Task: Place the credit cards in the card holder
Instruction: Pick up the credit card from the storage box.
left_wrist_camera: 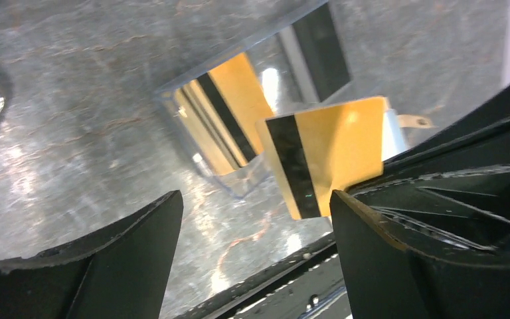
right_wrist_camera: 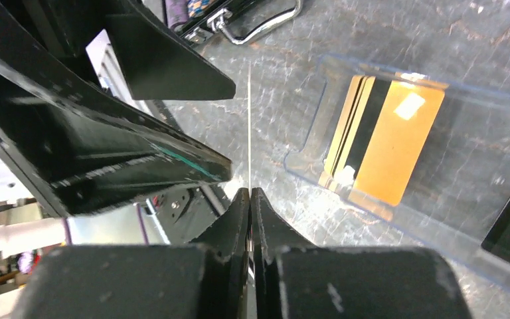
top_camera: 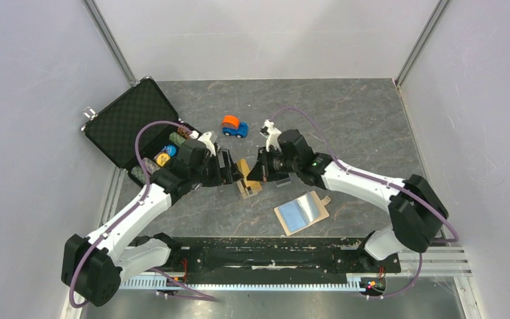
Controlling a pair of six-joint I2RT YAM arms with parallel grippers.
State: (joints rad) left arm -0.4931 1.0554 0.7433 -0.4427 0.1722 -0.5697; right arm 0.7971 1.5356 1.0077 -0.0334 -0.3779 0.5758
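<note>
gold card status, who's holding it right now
Right gripper shut on gold card, edge-on. Left gripper open, tips beside it, not gripping. Card holder lies on the table, apart. Clear box with more cards close by.

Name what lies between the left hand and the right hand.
A gold plastic card with a black stripe, pinched by the right hand, beside a clear plastic box; the left wrist view shows it.

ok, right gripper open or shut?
Shut on a gold card: the right gripper pinches its thin edge, no gap showing.
</note>
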